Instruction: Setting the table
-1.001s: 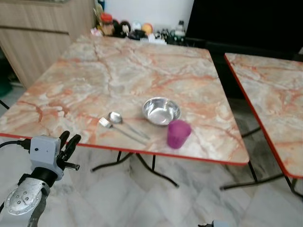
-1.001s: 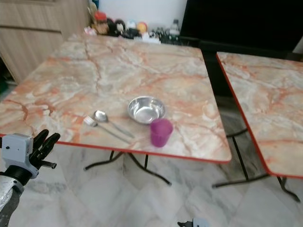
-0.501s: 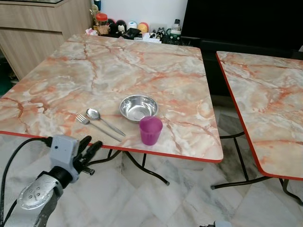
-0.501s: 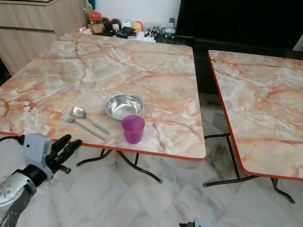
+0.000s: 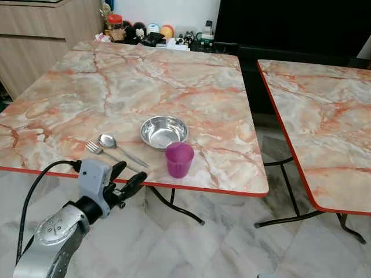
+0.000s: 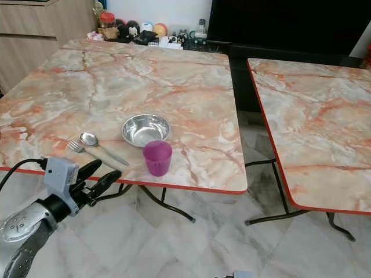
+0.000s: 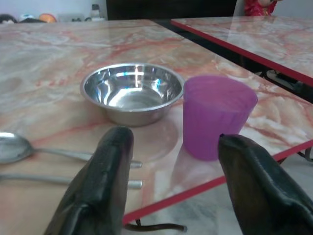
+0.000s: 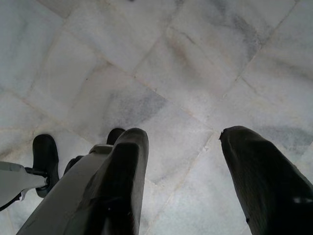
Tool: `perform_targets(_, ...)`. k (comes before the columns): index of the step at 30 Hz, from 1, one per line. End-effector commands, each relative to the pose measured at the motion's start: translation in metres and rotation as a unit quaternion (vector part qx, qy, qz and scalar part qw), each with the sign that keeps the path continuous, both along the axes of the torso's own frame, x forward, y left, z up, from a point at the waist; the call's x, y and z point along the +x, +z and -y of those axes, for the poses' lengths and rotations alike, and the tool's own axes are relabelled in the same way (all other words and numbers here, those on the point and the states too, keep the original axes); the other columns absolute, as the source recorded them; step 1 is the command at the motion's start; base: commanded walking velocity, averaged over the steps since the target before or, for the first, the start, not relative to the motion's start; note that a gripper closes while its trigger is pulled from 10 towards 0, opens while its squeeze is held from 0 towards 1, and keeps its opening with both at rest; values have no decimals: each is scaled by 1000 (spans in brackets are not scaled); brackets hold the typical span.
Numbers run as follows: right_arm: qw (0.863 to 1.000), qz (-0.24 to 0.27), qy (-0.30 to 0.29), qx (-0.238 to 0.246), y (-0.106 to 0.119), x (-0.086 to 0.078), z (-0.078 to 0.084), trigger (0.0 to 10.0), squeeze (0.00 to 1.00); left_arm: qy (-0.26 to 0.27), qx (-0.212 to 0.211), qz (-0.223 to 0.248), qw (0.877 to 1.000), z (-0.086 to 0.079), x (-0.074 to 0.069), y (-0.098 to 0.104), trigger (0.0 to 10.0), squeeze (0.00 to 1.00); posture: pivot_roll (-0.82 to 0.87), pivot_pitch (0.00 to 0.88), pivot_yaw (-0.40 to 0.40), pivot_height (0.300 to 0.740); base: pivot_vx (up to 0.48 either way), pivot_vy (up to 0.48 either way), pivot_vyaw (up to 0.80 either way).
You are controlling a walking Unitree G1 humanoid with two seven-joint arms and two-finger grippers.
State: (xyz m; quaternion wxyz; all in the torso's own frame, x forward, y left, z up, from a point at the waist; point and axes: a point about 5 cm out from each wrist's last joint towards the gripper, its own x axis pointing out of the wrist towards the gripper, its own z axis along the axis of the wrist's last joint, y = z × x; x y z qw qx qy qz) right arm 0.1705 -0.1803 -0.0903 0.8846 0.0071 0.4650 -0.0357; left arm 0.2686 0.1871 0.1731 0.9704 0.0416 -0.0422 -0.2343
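Observation:
On a marble table (image 5: 127, 87) with a red edge, near its front edge, stand a steel bowl (image 5: 164, 131) and a purple cup (image 5: 179, 159) just in front of it. A spoon (image 5: 116, 146) and a fork (image 5: 98, 152) lie side by side to their left. My left gripper (image 5: 128, 178) is open, level with the front edge and just below the cutlery. In the left wrist view its fingers (image 7: 110, 166) frame the bowl (image 7: 131, 92) and the cup (image 7: 217, 116). My right gripper (image 8: 181, 181) hangs open over the floor.
A second marble table (image 5: 324, 116) stands to the right, with a narrow gap and black folding legs (image 5: 290, 217) between the two. Jars and small items (image 5: 151, 35) crowd the far edge. A wooden cabinet (image 5: 35, 35) is at the far left. The floor (image 5: 232, 249) is pale marble tile.
The view has shifted, so the camera has turned or moved to the right. My left gripper has come to the right, closer to the front edge by the cutlery. The tableware lies as before.

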Motion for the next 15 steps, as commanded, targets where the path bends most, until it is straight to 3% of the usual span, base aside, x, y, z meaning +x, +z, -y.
perform_targets(1,1000,-10,-2,-2,-3,-6,1,10000,0,9,11,2,1000,-1,1,0,10000,1000,154,136,-79,740,0,0,0)
perform_targets(2,1000,-9,-3,-2,-3,-6,2,10000,0,19,15,3,1000,-5,2,1,10000,0,153,130,-78,740,0,0,0)
perform_targets(5,1000,-9,-3,-2,-3,-6,2,10000,0,22,15,3,1000,-7,2,1,10000,0,153,130,-78,740,0,0,0)
perform_targets(9,1000,-3,-17,5,-1,-4,6,10000,0,92,-41,19,995,-24,10,12,10000,0,156,117,-77,740,0,0,0)
perform_targets(11,1000,-2,-17,9,-1,-4,7,10000,0,130,-72,34,988,-31,12,16,10000,0,154,112,-77,740,0,0,-597)
perform_targets(15,1000,-1,-14,9,-1,-3,7,10000,0,159,-69,36,984,-37,11,13,10000,0,153,105,-76,740,0,0,-784)
